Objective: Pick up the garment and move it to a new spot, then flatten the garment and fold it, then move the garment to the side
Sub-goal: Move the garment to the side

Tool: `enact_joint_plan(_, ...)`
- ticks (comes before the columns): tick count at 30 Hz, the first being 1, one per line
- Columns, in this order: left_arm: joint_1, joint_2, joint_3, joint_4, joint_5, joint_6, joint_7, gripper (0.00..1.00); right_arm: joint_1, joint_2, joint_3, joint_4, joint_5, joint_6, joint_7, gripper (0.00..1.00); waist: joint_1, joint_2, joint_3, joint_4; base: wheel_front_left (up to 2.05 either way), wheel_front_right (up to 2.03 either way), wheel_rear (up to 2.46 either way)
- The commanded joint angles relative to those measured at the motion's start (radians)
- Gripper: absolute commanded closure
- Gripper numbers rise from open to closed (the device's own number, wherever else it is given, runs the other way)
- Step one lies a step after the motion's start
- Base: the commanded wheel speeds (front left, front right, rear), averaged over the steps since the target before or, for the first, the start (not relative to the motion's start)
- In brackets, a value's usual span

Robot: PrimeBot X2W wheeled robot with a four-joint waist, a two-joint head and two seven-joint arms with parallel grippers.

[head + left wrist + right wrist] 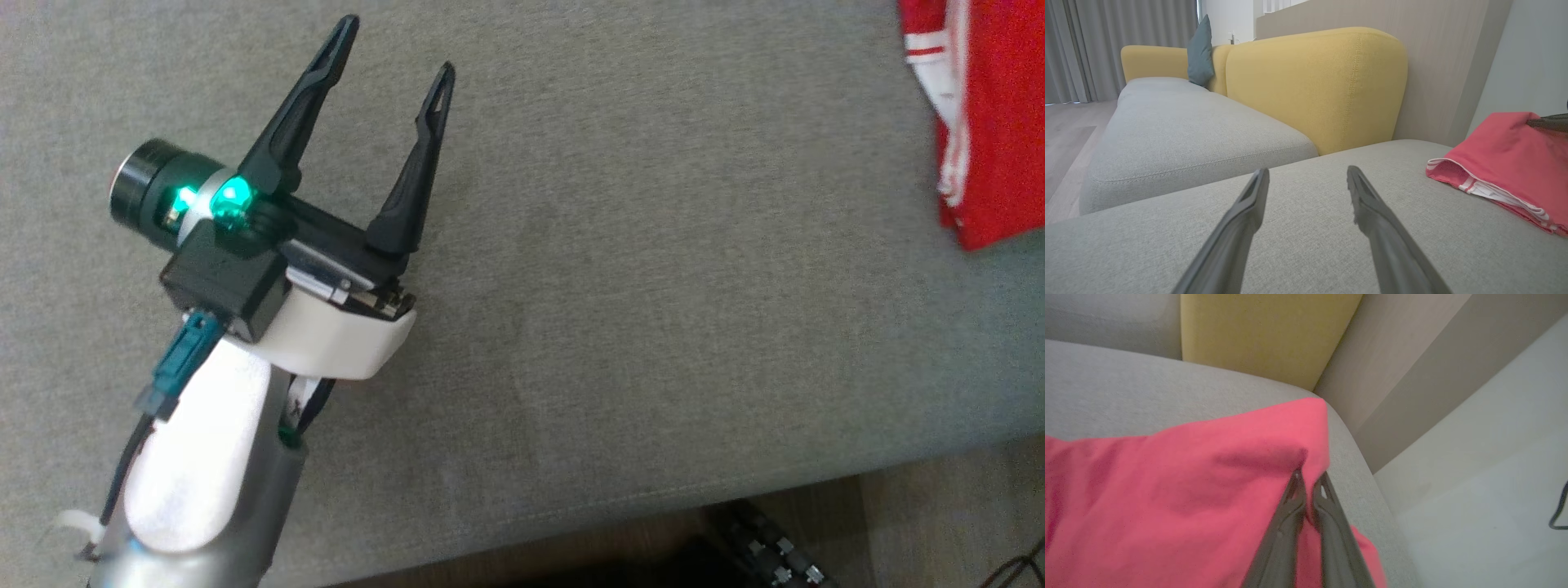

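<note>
Left gripper (397, 45) hanging open, right gripper (1310, 475) pinched on the garment (996, 122)

So closest to the camera in the head view, the left one has its two dark fingers spread wide over the grey seat cushion (620, 327), nothing between them. The garment, red with white striped trim, is well off to its right, at the top right corner of that view. The left wrist view has it folded-looking and partly lifted off the cushion near the far right end, apart from those open fingers. In the right wrist view, the right one's fingers are clamped nearly together on the red fabric close to its corner, cloth showing between them and a little crease at the tips. Behind all that there's the yellow backrest (1314, 85) and, further down the sofa, a teal pillow (1200, 53).
</note>
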Motion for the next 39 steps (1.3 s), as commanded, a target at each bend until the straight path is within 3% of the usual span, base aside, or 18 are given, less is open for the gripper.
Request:
enact_joint_plan(1,-0.032,0.016,0.015,-0.034,0.005,-0.009,-0.005,0.00,-0.006,-0.010,-0.022,-0.015,-0.041,-0.001,-0.018,1.00,-0.0002,0.0000,0.026,0.022,0.00,0.00,0.00)
enact_joint_plan(2,-0.036,0.015,0.013,-0.032,0.004,-0.010,-0.005,0.00,-0.007,0.003,-0.035,-0.004,-0.057,-0.001,-0.022,1.00,-0.0002,0.0000,0.030,0.027,0.00,0.00,0.00)
enact_joint_plan(3,-0.038,0.014,0.012,-0.029,0.003,-0.012,-0.005,0.00,-0.008,0.013,-0.046,0.007,-0.075,-0.001,-0.028,0.89,-0.0002,0.0000,0.033,0.031,0.00,0.00,0.00)
enact_joint_plan(4,-0.040,0.012,0.010,-0.027,0.001,-0.013,-0.005,0.00,-0.009,0.024,-0.055,0.013,-0.090,-0.001,-0.041,0.73,-0.0002,0.0000,0.034,0.037,0.00,0.00,0.00)
enact_joint_plan(5,-0.041,0.011,0.010,-0.024,-0.001,-0.013,-0.005,0.00,-0.008,0.037,-0.061,0.016,-0.104,-0.001,-0.053,0.42,-0.0002,0.0000,0.034,0.040,0.00,0.00,0.00)
enact_joint_plan(6,-0.041,0.011,0.010,-0.024,-0.001,-0.013,-0.005,0.00,-0.008,0.037,-0.061,0.016,-0.104,-0.001,-0.053,0.42,-0.0002,0.0000,0.034,0.040,0.00,0.00,0.00)
enact_joint_plan(7,-0.040,0.010,0.011,-0.022,-0.002,-0.014,-0.005,0.00,-0.007,0.053,-0.075,0.019,-0.121,-0.001,-0.062,0.00,-0.0002,0.0000,0.033,0.042,0.00,0.00,0.00)
enact_joint_plan(12,-0.021,0.004,0.021,-0.010,-0.009,-0.014,-0.005,0.00,0.016,0.145,-0.144,0.003,-0.186,-0.001,-0.125,0.00,-0.0002,0.0000,0.002,0.045,0.00,0.00,0.00)
enact_joint_plan(18,0.027,0.000,0.044,0.009,-0.018,-0.004,-0.005,0.00,0.079,0.208,-0.151,-0.044,-0.165,-0.001,-0.219,0.00,-0.0002,0.0000,-0.072,0.040,0.00,0.00,0.00)
enact_joint_plan(28,0.160,-0.020,0.105,0.054,-0.050,0.036,-0.005,0.00,0.239,0.338,0.077,-0.133,-0.107,-0.001,-0.328,0.00,-0.0002,0.0000,-0.230,0.072,0.00,0.00,0.00)
enact_joint_plan(39,0.288,-0.040,0.199,0.082,-0.072,0.096,-0.005,0.00,0.370,0.371,0.262,-0.191,-0.010,-0.001,-0.398,0.00,-0.0002,0.0000,-0.385,0.177,0.00,0.00,0.00)
